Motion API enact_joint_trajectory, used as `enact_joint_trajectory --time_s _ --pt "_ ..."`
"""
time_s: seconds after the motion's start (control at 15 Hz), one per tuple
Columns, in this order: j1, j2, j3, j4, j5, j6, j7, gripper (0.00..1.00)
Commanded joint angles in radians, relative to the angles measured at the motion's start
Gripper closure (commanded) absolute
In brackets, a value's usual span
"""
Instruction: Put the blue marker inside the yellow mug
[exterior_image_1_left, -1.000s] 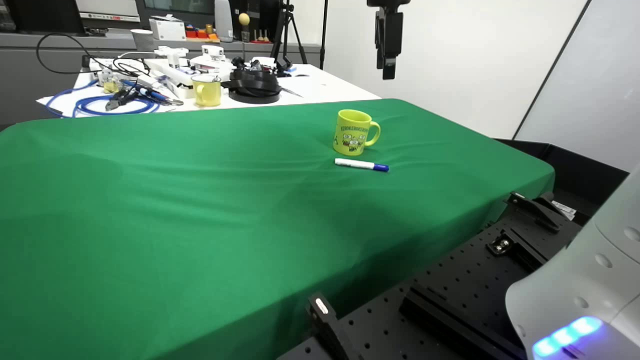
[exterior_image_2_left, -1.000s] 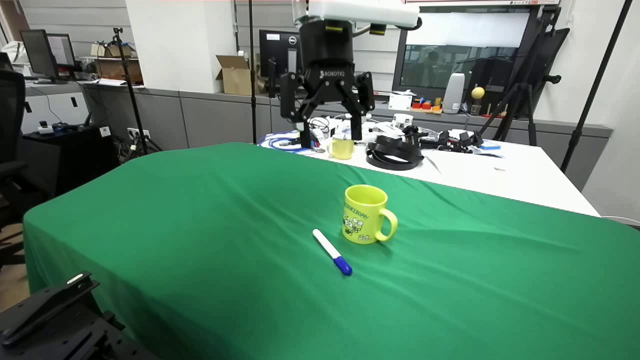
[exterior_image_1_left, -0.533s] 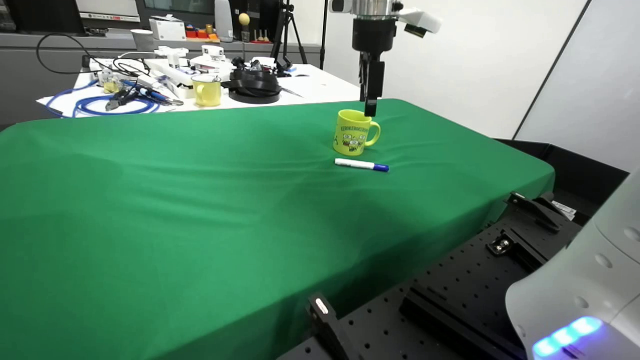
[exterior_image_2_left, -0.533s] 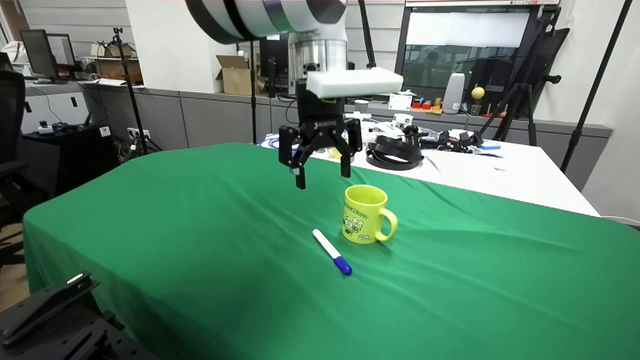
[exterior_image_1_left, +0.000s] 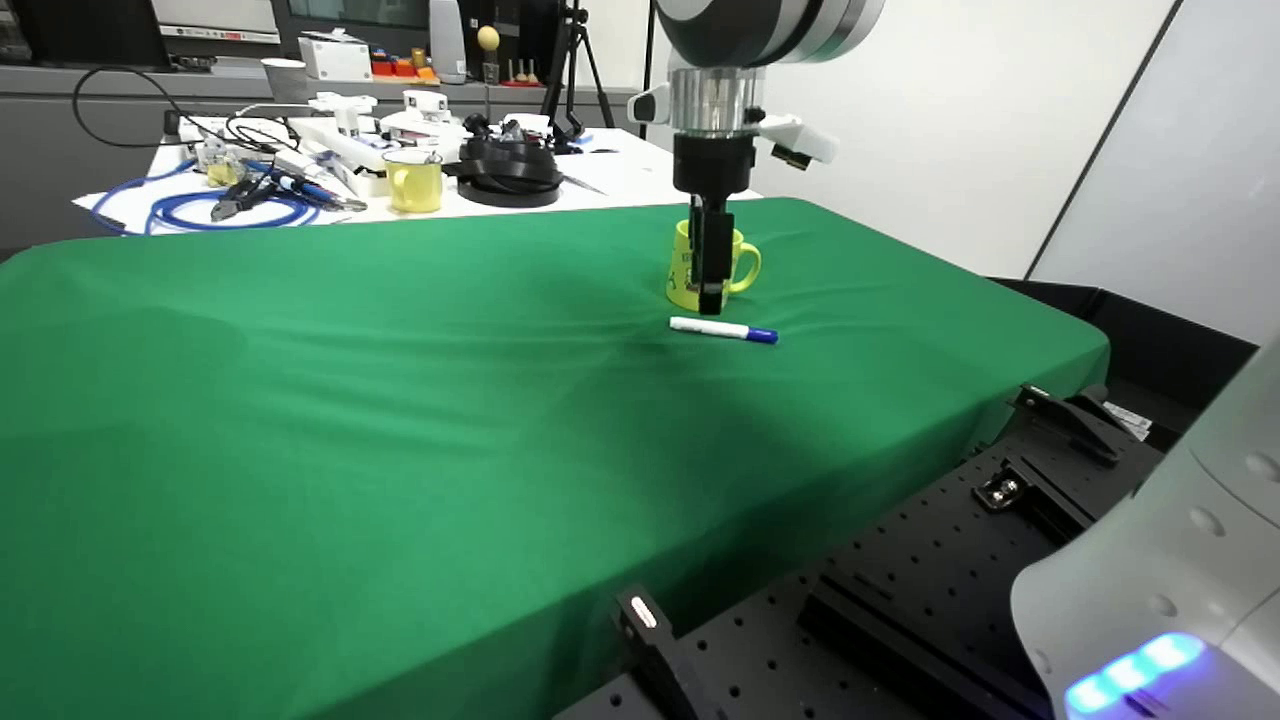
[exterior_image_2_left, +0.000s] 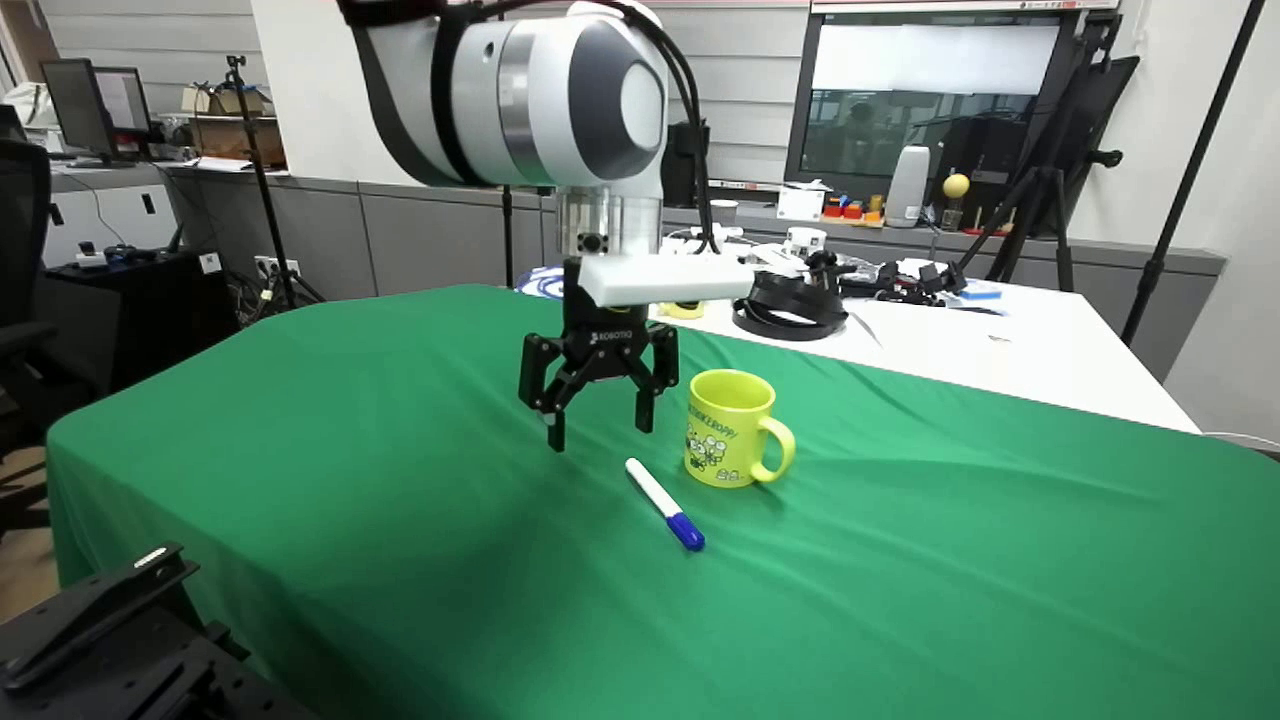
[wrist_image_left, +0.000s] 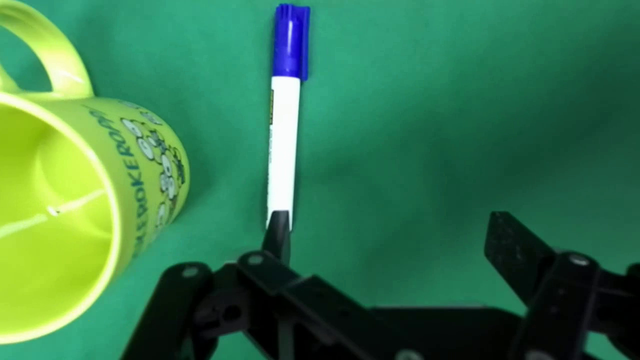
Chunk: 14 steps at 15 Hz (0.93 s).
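The yellow mug stands upright on the green surface. Just beside its printed wall, apart from it, lies the blue marker, its blue cap toward the mug's handle side. The claw hangs above the surface near the mug, on the marker's side, its two fingers spread wide and gripping nothing. In the wrist view the finger nearest the mug overlaps the marker's white end, while an exterior view shows that finger's tip apart from the marker. In an exterior view the claw blocks part of the mug, and well behind the mug a white surface bears a paler yellow cup, a black coil, and a tangle of cables and tools.
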Motion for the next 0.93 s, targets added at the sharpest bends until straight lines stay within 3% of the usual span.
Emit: enact_joint_trajectory --time_s 0.0,0.87 --pt "-0.020 0.047 0.034 0.013 -0.001 0.023 0.019 0.00" --pt "-0.074 0.082 0.017 0.032 -0.034 0.055 0.027 0.00"
